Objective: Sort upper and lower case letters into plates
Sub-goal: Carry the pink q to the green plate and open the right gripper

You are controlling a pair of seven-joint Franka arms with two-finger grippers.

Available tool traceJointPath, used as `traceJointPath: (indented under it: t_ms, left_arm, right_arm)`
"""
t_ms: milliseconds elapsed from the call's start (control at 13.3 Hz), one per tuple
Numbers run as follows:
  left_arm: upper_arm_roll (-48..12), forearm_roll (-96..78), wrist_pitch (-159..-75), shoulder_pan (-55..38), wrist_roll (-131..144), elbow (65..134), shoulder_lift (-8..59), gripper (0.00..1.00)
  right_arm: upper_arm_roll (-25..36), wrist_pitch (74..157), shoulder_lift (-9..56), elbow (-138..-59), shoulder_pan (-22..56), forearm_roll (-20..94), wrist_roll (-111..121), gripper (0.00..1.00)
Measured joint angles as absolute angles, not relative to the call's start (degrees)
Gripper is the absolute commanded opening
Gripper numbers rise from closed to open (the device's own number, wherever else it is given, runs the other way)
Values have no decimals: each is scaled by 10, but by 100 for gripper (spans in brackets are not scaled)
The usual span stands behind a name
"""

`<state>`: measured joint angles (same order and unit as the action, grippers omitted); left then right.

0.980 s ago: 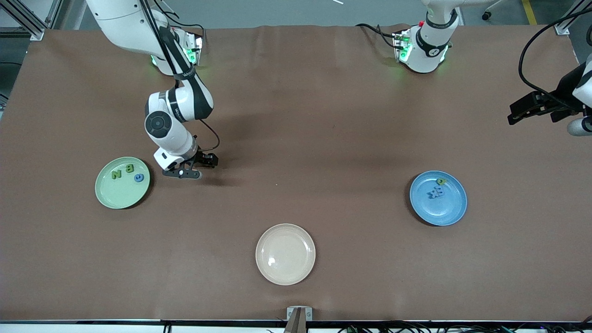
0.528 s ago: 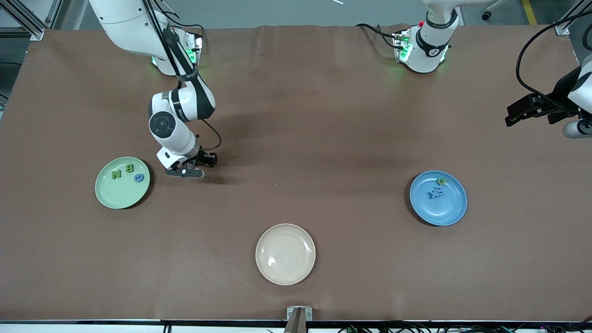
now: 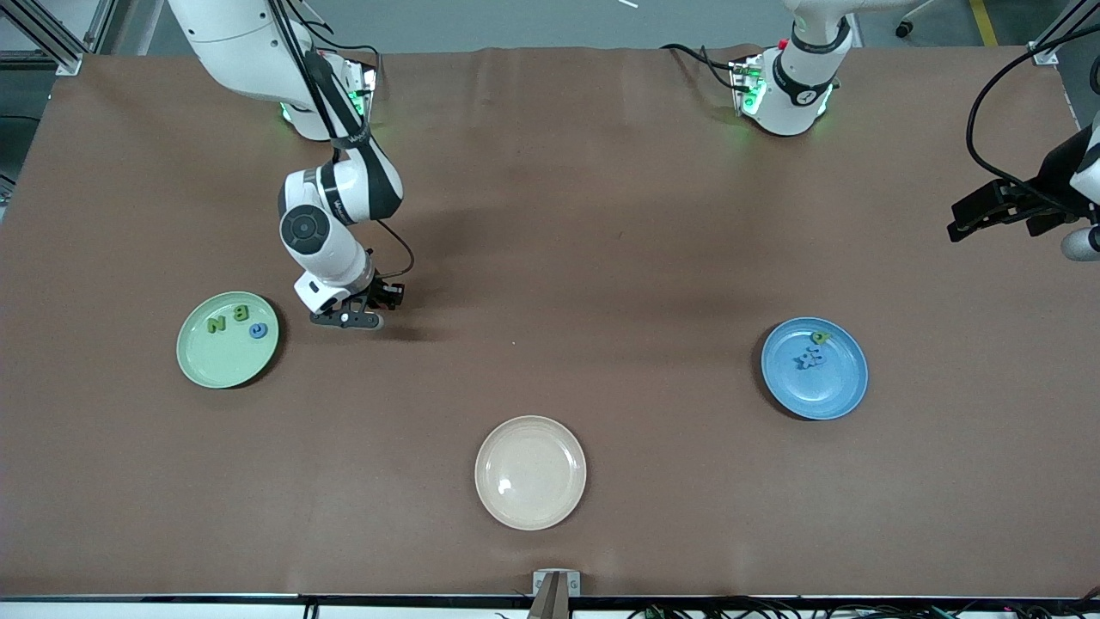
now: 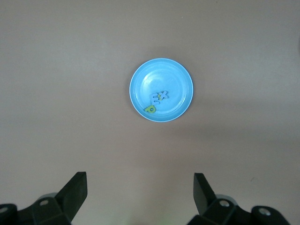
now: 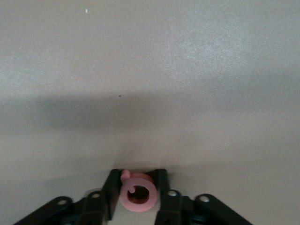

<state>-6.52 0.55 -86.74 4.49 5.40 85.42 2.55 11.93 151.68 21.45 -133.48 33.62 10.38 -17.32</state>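
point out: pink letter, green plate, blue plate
pink letter (image 5: 137,197): right wrist view, ring part, between the right gripper's fingers.
green plate (image 3: 215,361): front view, bare floor.
blue plate (image 3: 825,387): front view, bare floor.

Right gripper (image 5: 137,185) fingers (image 5: 111,187) now tight on pink letter (image 5: 137,197), earlier apart.

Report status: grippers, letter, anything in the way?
Right gripper shut on pink letter, beside green plate. Left gripper open, waiting above blue plate. Nothing blocking.

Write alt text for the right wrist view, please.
A small pink ring-shaped plastic letter sits clamped between the right gripper's two black fingers, low over a bare brown table covering crossed by a dark shadow band.
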Motion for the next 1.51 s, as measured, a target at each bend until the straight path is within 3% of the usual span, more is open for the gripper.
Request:
traceJointPath:
  t_ms: [679, 905, 1207, 1508]
  left_arm:
    - [-67, 6, -873, 44, 54, 864, 26, 100]
    - [-67, 6, -875, 44, 54, 866, 26, 100]
    - [-67, 6, -878, 44, 54, 868, 26, 100]
    - [-67, 6, -881, 44, 54, 869, 26, 100]
  right_arm:
    - [134, 1472, 199, -1331, 335, 104, -172, 22]
    - [174, 1441, 161, -1324, 315, 102, -97, 22]
    - [271, 1426, 146, -1307, 273, 102, 115, 22]
    - [287, 1425, 170, -1274, 188, 102, 265, 22]
